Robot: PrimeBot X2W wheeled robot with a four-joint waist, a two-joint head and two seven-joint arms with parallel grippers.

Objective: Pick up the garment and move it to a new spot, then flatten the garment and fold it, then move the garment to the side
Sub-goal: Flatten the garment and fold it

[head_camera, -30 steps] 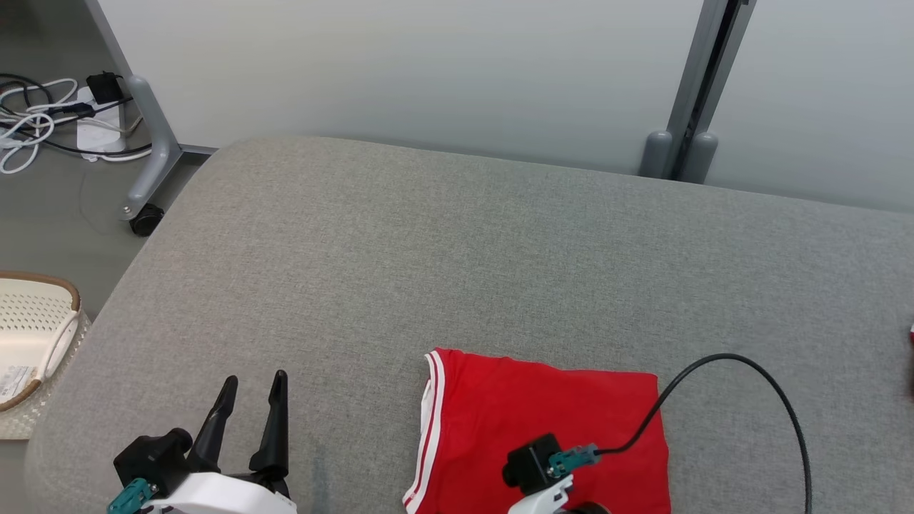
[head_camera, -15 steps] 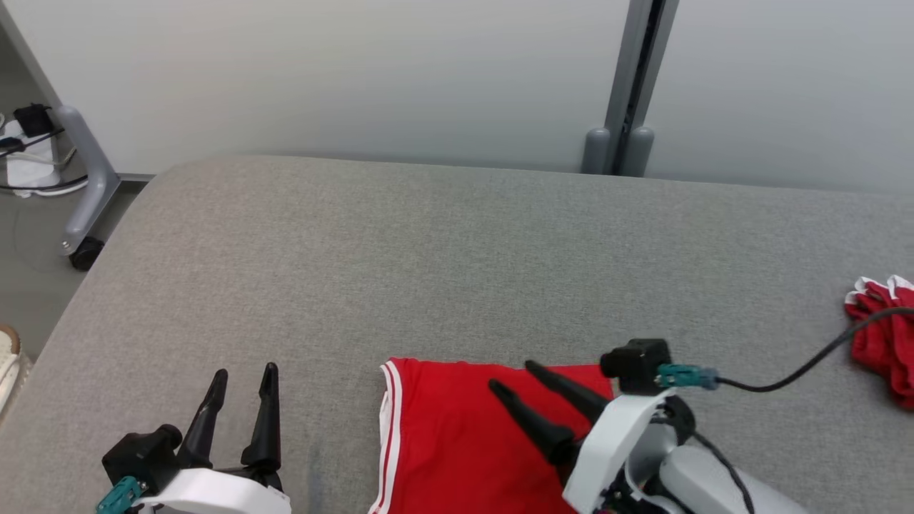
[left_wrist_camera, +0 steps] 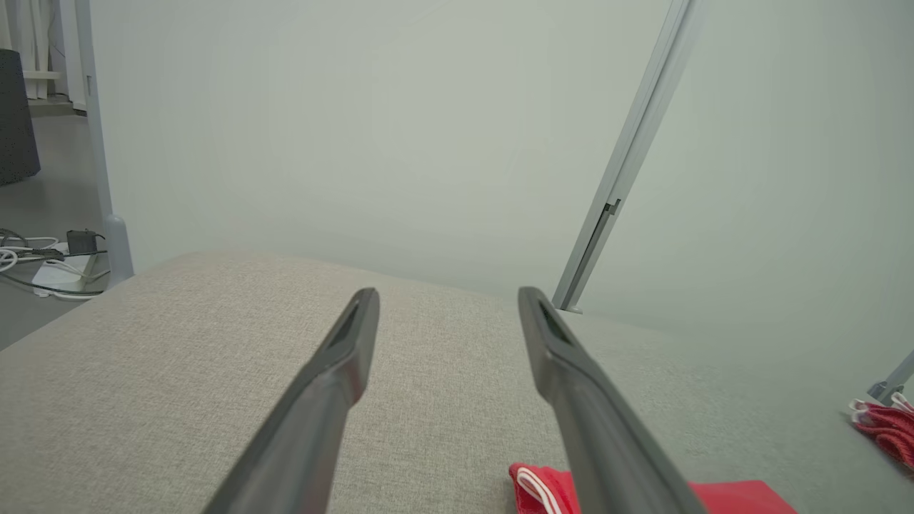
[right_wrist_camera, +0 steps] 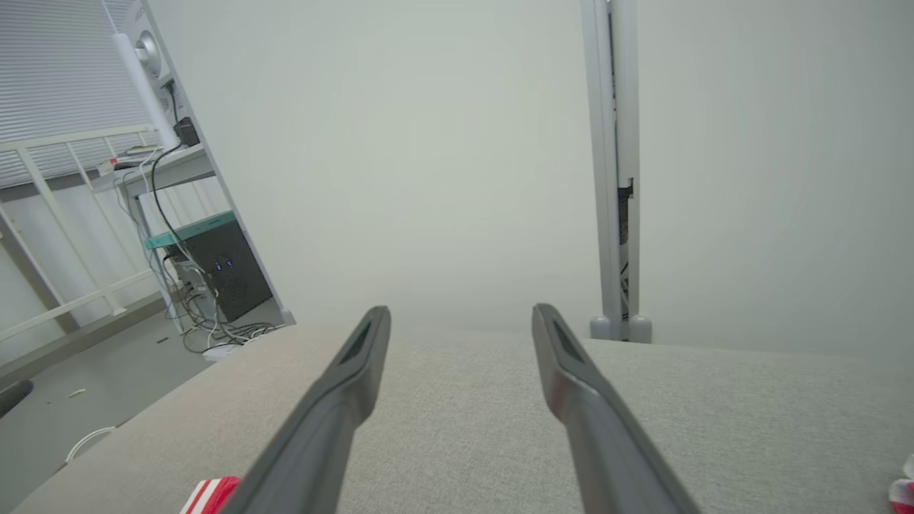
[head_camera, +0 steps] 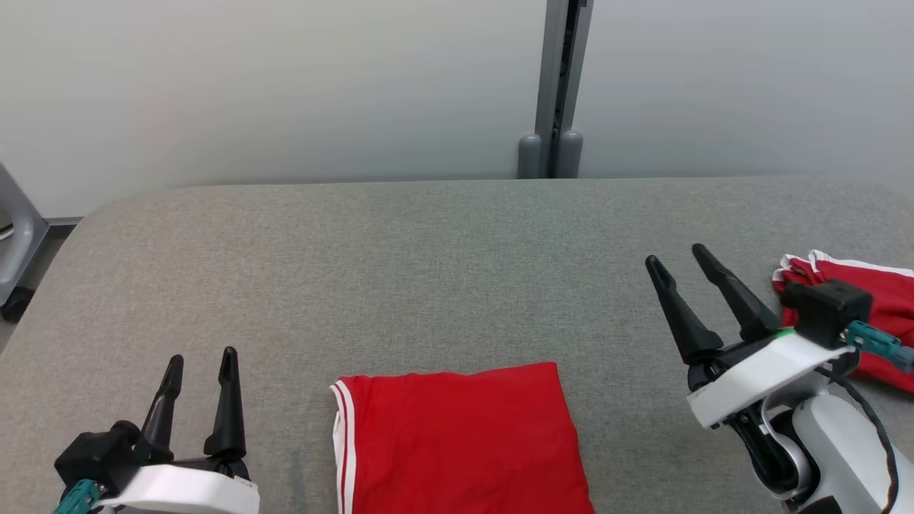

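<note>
Right gripper spread, head view's folded garment

A grey fabric-covered surface with rounded corners carried two things. A folded red garment with white-striped trim along its left edge lay flat at the near middle. A crumpled red cloth with white trim lay well apart at the right side.
</note>
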